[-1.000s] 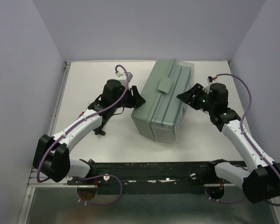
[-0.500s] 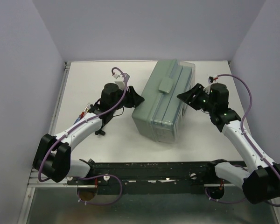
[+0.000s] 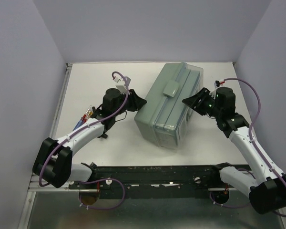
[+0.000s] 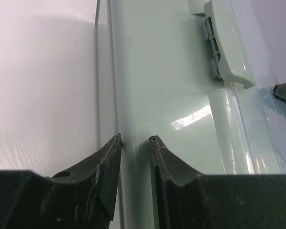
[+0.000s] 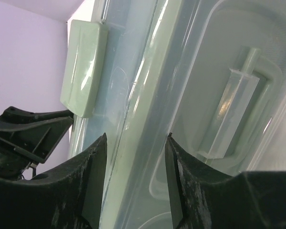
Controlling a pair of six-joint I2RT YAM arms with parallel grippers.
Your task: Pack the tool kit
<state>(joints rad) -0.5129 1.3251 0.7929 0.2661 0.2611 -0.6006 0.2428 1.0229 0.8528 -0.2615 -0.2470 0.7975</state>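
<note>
The tool kit [image 3: 168,107], a big sage-green box with a translucent lid, lies slanted in the middle of the table with its latch [image 3: 170,89] facing up. My left gripper [image 3: 137,103] presses against the box's left side. In the left wrist view its jaws [image 4: 136,139] stand narrowly apart astride the green corner edge [image 4: 133,95], the left tip touching it. My right gripper [image 3: 192,102] is at the box's right side. Its jaws [image 5: 137,136] stand wide astride the lid's rim [image 5: 148,95], gripping it.
Some hand tools with red and blue handles [image 3: 87,114] lie on the table under my left forearm. The white table ends at a wall at the far side and a raised rail [image 3: 62,95] on the left. The black base rail [image 3: 157,174] runs along the near edge.
The left jaws have narrowed onto the box's corner edge. The box has turned and shifted slightly right. My left arm has swung nearer, uncovering the tools; the right gripper has moved slightly right.
</note>
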